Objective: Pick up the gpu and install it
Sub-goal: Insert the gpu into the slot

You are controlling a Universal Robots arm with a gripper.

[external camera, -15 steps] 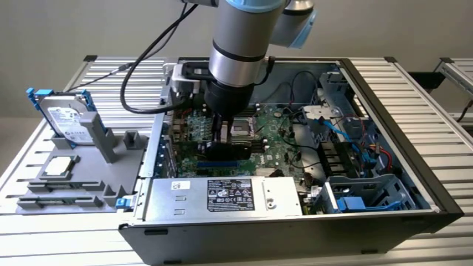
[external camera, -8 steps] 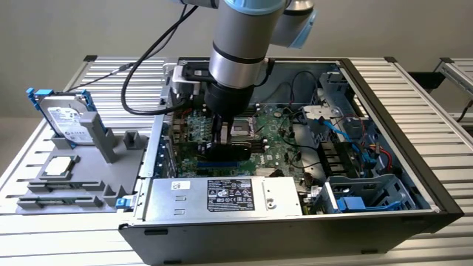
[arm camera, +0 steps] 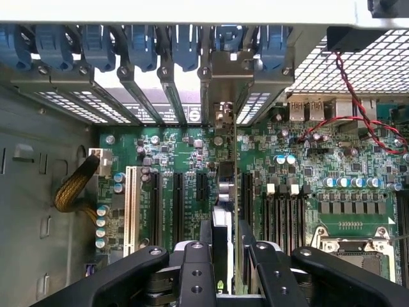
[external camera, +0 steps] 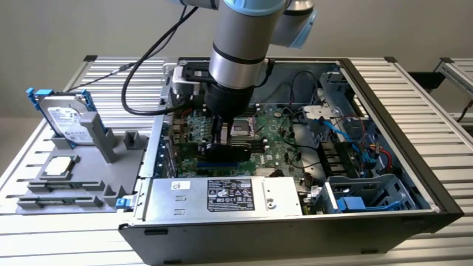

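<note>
progress: gpu (arm camera: 223, 211) already picked up and carried down into the open computer case (external camera: 414, 160), standing edge-on over the motherboard (arm camera: 300, 166) slots, bracket near the rear slot covers; full seating cannot be told | gripper (arm camera: 227, 256): fingers (arm camera: 195, 272) opening around the card | gpu: upright between the fingers, reaching ahead of them

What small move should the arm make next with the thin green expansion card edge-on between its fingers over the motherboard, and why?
Probably a slow, straight lift away. The gripper is opening around the thin green expansion card, which stands upright over the green motherboard, its silver end bracket at the case's rear openings. Whether it is fully seated cannot be told.
</note>
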